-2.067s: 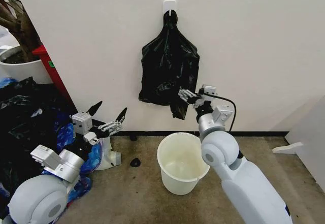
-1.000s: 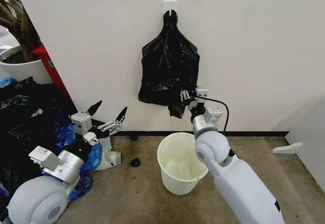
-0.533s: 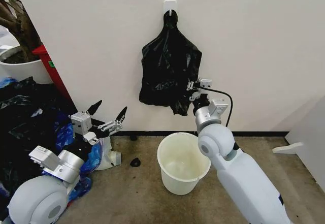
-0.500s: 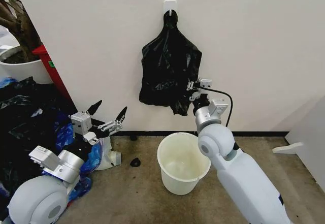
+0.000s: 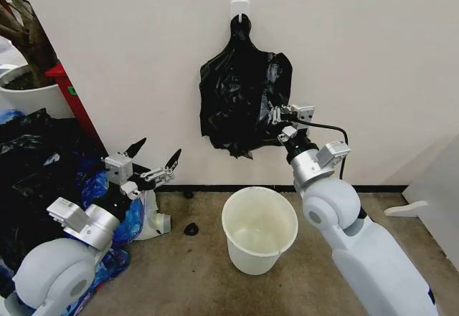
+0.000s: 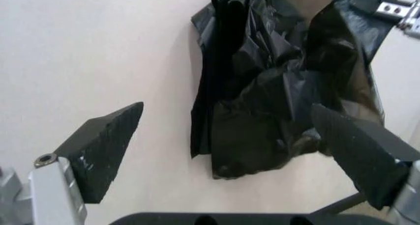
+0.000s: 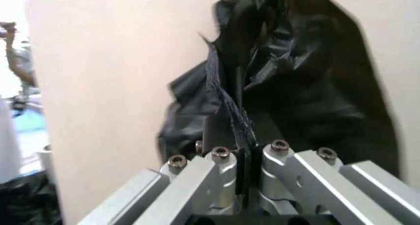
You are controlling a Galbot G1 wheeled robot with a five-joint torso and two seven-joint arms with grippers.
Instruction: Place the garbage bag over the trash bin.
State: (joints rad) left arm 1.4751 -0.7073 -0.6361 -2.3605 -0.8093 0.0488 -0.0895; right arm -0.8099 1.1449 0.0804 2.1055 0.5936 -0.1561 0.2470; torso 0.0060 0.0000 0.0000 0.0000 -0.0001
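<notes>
On the white wall, the garbage bag (image 5: 244,101) hangs from a small white hook (image 5: 239,8), gathered at its top into a narrow neck and spreading wide and crinkled below. The right gripper (image 5: 278,121) is raised to the bag's right edge, and in the right wrist view its fingers (image 7: 231,139) are pressed together on a thin fold of the black plastic, so the bag (image 7: 295,82) is pinched between them. Under the bag, on the brown floor (image 5: 193,273), stands the trash bin (image 5: 259,229), upright and apart from the bag, with its cream inside showing. The left gripper (image 5: 153,161) is held low at the left, near a heap of black and blue bags (image 5: 43,180), and its two dark fingertips (image 6: 105,149) are spread wide with nothing between them; in the left wrist view the hanging bag (image 6: 282,82) shows farther off between them. A big white plant pot (image 5: 29,97) stands at the far left.
</notes>
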